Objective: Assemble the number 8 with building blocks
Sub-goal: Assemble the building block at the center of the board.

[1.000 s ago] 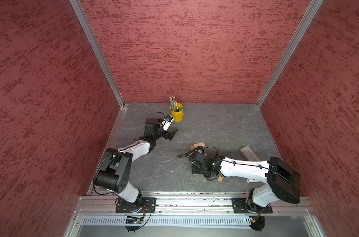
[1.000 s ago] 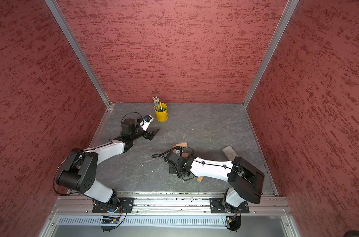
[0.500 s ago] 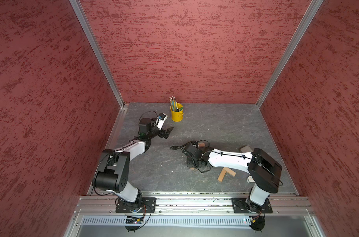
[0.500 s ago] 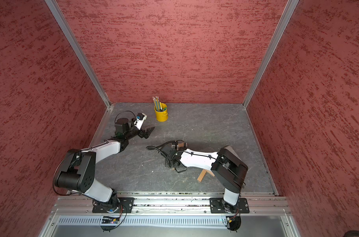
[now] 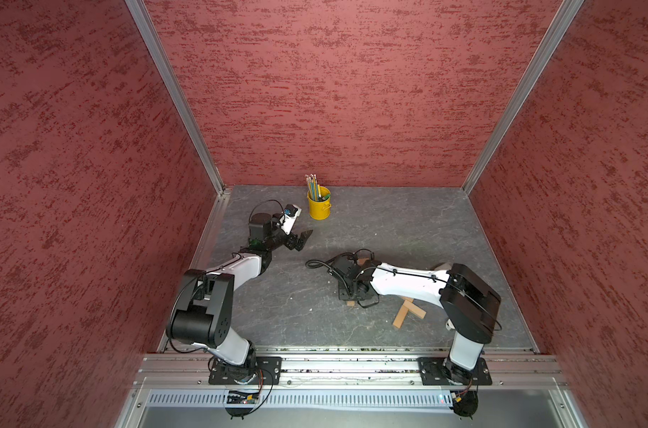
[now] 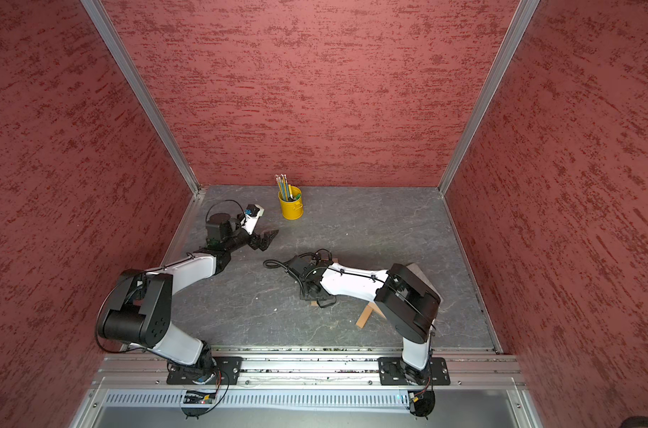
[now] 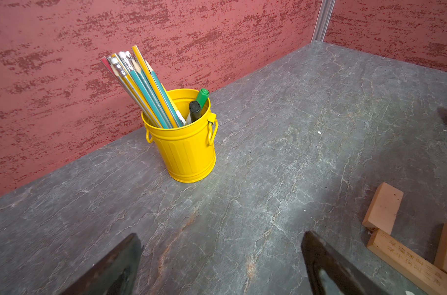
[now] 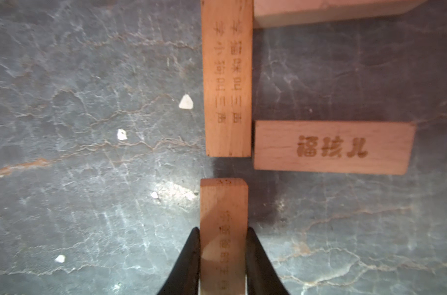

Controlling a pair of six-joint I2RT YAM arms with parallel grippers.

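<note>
Swung inward since a second ago, the right arm [image 5: 407,283] bares two crossed light-tan wooden bars [image 5: 402,318]. The right hand [image 8: 223,229] is clamped on another tan bar [image 8: 223,204], end-on and just short of an engraved bar [image 8: 226,76] on the grey surface [image 8: 89,153]. The left hand [image 7: 221,237] hangs, fingers apart.

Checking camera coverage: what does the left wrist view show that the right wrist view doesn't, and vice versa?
Only left wrist: the yellow pencil bucket and the open left tool. Only right wrist: the right tool shut on a wooden block. Both: the grey tabletop and tan printed blocks.
</note>
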